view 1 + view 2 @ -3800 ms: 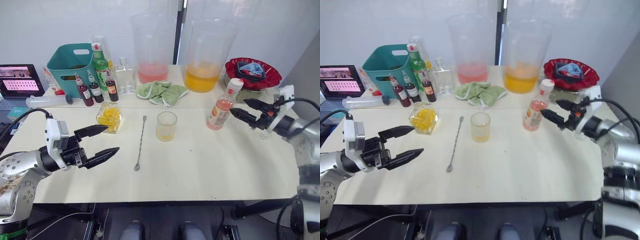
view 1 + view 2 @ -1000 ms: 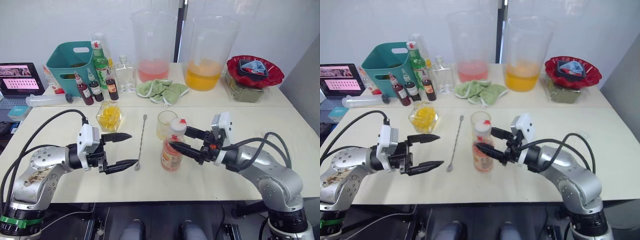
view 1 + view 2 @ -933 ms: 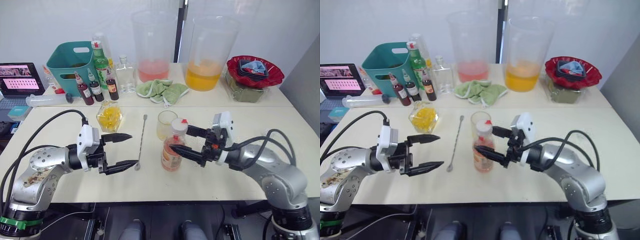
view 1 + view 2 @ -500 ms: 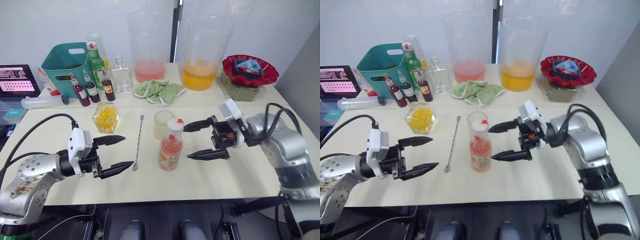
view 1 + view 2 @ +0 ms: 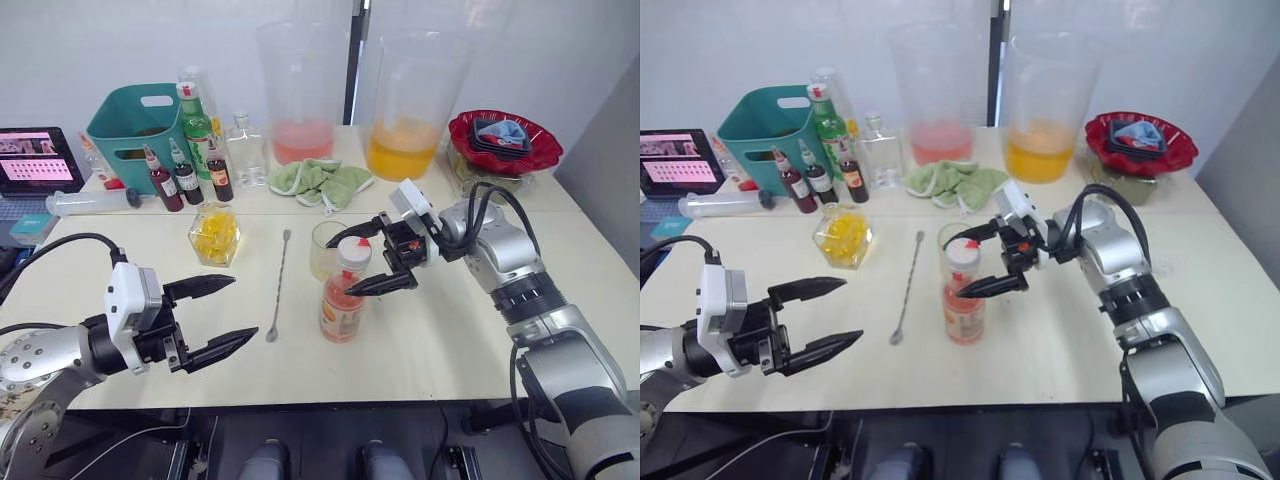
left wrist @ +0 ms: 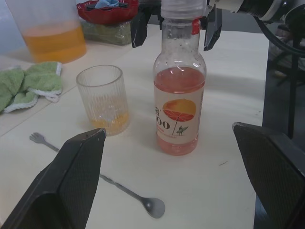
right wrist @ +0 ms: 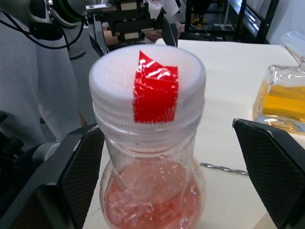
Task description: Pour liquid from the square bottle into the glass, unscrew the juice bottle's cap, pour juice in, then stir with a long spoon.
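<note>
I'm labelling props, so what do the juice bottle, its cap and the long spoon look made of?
Juice bottle: clear plastic by its look, with a glossy printed label.
Cap: matte white ribbed plastic, with shiny red tape on top.
Long spoon: thin silvery metal, likely steel.

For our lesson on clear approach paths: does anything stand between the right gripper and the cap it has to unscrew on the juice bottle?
Nothing visible does. The right gripper is open, its fingers spread to either side of the white cap on the upright juice bottle, with open gaps to the cap. The glass stands behind the bottle, clear of that approach.
</note>
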Robot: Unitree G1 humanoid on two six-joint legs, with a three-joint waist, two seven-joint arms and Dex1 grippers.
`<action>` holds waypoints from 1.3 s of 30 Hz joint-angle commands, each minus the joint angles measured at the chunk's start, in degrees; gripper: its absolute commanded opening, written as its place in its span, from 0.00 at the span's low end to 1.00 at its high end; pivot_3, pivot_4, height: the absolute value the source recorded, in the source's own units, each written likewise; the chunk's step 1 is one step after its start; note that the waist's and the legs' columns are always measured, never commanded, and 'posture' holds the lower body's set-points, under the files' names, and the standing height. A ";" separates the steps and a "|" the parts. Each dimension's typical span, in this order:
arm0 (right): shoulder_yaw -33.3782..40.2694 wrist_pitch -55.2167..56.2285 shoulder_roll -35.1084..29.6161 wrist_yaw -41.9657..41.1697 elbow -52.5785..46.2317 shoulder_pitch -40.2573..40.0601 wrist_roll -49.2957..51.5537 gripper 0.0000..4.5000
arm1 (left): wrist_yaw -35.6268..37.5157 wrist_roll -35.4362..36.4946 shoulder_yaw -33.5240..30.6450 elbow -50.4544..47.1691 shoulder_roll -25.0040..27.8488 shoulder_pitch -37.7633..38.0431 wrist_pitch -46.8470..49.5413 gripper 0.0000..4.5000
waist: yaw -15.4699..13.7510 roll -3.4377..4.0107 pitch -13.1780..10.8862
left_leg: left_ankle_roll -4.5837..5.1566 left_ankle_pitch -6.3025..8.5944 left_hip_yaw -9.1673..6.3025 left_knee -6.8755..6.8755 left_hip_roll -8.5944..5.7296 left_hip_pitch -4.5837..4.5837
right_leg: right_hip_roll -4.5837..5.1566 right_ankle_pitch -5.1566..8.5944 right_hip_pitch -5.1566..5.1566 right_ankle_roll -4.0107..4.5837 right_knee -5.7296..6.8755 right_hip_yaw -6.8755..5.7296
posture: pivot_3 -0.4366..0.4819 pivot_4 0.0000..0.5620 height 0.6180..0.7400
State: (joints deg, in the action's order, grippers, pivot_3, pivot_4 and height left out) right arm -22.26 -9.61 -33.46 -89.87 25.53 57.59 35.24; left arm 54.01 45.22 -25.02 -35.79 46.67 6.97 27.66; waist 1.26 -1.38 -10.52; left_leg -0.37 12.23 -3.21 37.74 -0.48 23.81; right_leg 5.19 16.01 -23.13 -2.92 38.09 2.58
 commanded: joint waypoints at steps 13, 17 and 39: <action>0.57 -3.96 -4.40 -2.54 -4.78 -0.88 9.07 0.31 | -1.37 -1.12 2.49 -0.70 -0.18 -3.88 -1.83 1.00 | -0.33 0.01 0.00 | -0.01 0.00 0.03 0.00 0.03 0.01 | -0.02 -0.01 -0.03 0.02 -0.01 0.00 | 0.48 0.27 1.00; 7.25 -7.76 -4.95 2.79 -11.14 -5.80 7.94 0.31 | -1.20 -1.37 4.80 0.54 -1.48 -5.69 -2.71 1.00 | -0.54 0.01 0.00 | -0.01 0.00 0.04 0.00 0.02 0.03 | 0.00 -0.02 -0.02 0.02 -0.02 0.00 | 0.48 0.27 1.00; 22.61 -32.47 3.41 55.75 -56.72 -31.01 7.10 0.31 | 7.09 -7.04 17.67 15.51 -6.38 -19.75 -8.34 1.00 | -0.47 -0.02 0.01 | -0.02 -0.02 0.09 0.02 -0.13 0.12 | -0.04 -0.02 -0.05 0.02 0.01 -0.06 | 0.48 0.27 1.00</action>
State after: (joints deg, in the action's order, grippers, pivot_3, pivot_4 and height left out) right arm -1.48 -42.47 -30.59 -36.33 -27.49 25.91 41.75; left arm 60.43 38.32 -7.20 -19.68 40.43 -11.87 20.82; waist 0.79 -1.41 -10.51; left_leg -0.38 12.21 -3.11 37.75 -0.61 23.94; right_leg 5.15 15.99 -23.17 -2.90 38.10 2.52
